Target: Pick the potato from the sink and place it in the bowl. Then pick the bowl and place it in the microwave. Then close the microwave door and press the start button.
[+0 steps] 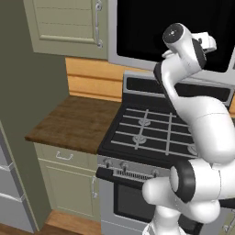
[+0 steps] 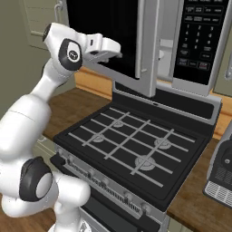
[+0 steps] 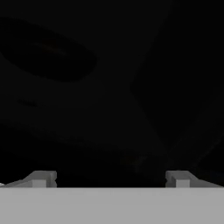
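The microwave door (image 2: 113,41) is a wide panel of black glass in a light-grey frame, standing swung out just ahead of the end effector (image 3: 109,177), whose jaws are spread wide with nothing between them. The right base view adds the microwave (image 2: 199,41) with its dark keypad beyond the door's edge. The left base view adds the wooden counter (image 1: 73,121) beside the stove (image 1: 151,133), both well below the end effector.

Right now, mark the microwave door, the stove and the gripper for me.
microwave door (image 2: 106,36): right base view, on its black glass window.
stove (image 2: 131,145): right base view, on the burner grates on top.
gripper (image 3: 109,178): hand view, midway between its two wide-apart fingertips, open.
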{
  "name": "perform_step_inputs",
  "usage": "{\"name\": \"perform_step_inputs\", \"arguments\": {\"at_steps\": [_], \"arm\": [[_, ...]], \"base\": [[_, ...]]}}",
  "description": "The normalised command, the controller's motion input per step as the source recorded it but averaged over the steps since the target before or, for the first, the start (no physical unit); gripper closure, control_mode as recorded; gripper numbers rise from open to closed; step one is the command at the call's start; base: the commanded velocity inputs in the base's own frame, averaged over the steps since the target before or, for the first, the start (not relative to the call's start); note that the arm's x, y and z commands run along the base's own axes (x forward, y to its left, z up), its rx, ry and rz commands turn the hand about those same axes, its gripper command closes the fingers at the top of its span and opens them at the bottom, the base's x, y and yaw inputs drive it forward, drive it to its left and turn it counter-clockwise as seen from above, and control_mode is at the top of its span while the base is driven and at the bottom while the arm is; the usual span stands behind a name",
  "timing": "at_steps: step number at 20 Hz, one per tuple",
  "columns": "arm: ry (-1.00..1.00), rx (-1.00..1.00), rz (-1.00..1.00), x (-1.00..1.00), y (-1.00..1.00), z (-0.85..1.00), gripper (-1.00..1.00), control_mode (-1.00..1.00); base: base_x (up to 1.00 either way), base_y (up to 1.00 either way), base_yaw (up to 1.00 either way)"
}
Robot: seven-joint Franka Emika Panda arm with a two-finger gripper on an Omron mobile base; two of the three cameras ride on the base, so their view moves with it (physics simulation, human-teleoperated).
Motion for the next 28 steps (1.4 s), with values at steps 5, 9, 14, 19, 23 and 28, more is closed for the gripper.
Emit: {"name": "perform_step_inputs", "arguments": {"at_steps": [5,9,14,19,23,28], "arm": [[-0.11,0.05,0.03,0.45,-0.52,0.0,-1.0,-1.0],[-0.15,0.02,0.02,0.43,-0.48,0.0,-1.0,-1.0],[-0.14,0.02,0.02,0.53,-0.43,0.0,-1.0,-1.0],[-0.01,0.05,0.02,0.71,-0.42,0.0,-1.0,-1.0],[0.0,0.03,0.0,0.1,-0.12,0.0,-1.0,-1.0],[-0.11,0.0,0.0,-0.88,0.24,0.12,-1.0,-1.0]], "base": [[0.0,0.0,0.0],[0.0,0.0,0.0],[0.0,0.0,0.0],[0.0,0.0,0.0],[0.0,0.0,0.0],[0.0,0.0,0.0]]}}
